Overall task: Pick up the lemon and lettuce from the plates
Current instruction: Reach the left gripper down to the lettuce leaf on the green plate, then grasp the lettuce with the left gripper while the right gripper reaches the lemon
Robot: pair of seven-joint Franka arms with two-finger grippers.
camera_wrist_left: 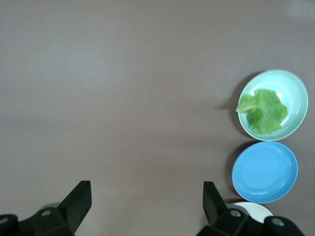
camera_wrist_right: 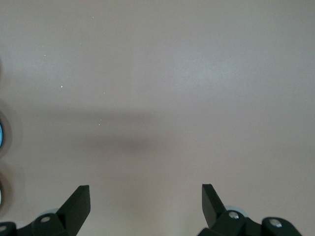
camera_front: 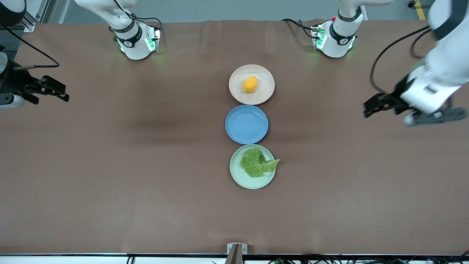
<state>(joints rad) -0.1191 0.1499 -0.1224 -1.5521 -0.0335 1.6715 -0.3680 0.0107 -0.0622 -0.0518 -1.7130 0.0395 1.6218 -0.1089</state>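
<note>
The yellow-orange lemon (camera_front: 250, 84) lies on the beige-cream plate (camera_front: 263, 94), the plate nearest the robot bases. The crinkled green lettuce (camera_front: 257, 162) lies on the pale mint plate (camera_front: 238, 176), nearest the front camera; its stem end hangs over the rim. The left wrist view shows the lettuce (camera_wrist_left: 263, 109), the mint plate (camera_wrist_left: 295, 86) and a sliver of the beige plate (camera_wrist_left: 253, 210). My left gripper (camera_front: 370, 107) (camera_wrist_left: 146, 196) is open and empty above bare table at the left arm's end. My right gripper (camera_front: 62, 92) (camera_wrist_right: 145, 199) is open and empty above bare table at the right arm's end.
An empty blue plate (camera_front: 246, 124) sits between the two task plates, also seen in the left wrist view (camera_wrist_left: 265, 172). The three plates form a line down the table's middle. Brown table surface (camera_front: 146, 165) spreads wide on both sides.
</note>
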